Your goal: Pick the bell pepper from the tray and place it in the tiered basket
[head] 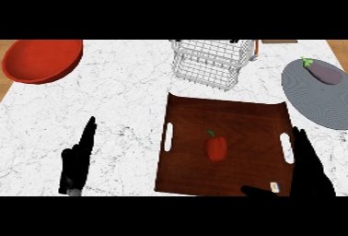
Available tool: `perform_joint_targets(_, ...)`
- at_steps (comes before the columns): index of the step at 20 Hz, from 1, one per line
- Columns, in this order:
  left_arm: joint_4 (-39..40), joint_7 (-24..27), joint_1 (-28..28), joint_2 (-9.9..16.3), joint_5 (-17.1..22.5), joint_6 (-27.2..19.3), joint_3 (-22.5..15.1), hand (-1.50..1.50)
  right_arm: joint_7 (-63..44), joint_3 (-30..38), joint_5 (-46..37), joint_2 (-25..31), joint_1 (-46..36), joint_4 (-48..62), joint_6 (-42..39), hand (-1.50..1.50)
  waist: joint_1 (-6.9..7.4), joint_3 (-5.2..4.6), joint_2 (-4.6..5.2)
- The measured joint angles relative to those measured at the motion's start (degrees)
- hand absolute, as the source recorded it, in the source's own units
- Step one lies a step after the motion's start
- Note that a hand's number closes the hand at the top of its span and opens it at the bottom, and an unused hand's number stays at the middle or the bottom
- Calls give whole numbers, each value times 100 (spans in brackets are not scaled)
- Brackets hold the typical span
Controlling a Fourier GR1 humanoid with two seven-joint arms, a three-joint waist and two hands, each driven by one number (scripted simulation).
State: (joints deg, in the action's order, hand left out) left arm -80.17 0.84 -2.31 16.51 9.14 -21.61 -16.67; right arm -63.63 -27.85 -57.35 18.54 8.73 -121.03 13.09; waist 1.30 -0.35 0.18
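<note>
1. The right hand [309, 168] comes in at the lower right, over the right edge of the tray [197, 175]. Its fingers are straight and point up the view beside the tray's right handle slot, the thumb is spread out toward the tray's near edge, and it holds nothing.
2. The left hand [76, 163] rests on the bare tabletop [122, 92] at the lower left, well apart from the tray. Its fingers are straight and it is empty as well.
3. The bell pepper [216, 147], red with a green stem, lies near the middle of the brown wooden tray. It is left of the right hand and not touched by it.
4. The tiered basket [211, 62], made of white wire, stands beyond the far edge of the tray, at the top middle of the view. Nothing can be seen in it.
5. Off to the sides are a red bowl [42, 60] at the upper left and a grey plate [316, 99] at the right with an eggplant [322, 72] on it. Neither belongs to the task.
6. Judged from this, the task is at its very start. The pepper has not been grasped, and the right hand is the nearer one to take it.
7. Everything is left to do: close the hand on the pepper, lift it off the tray, carry it over the far edge, and set it in the basket.
</note>
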Motion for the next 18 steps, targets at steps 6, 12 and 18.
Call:
perform_joint_targets(6,38,8,3,-44,-3,37,23,0,-431,-453,-1106,-1018,-722,668,-720,-150,-9,22,-15)
perform_joint_targets(12,95,21,35,-110,-46,19,23,0,-627,-455,-1389,-1596,-1120,1351,-1392,-150,-27,35,-12)
perform_joint_targets(18,105,44,27,-136,-83,32,52,0,-749,-320,-1034,-1730,-1639,1888,-1690,-150,-29,45,-15)
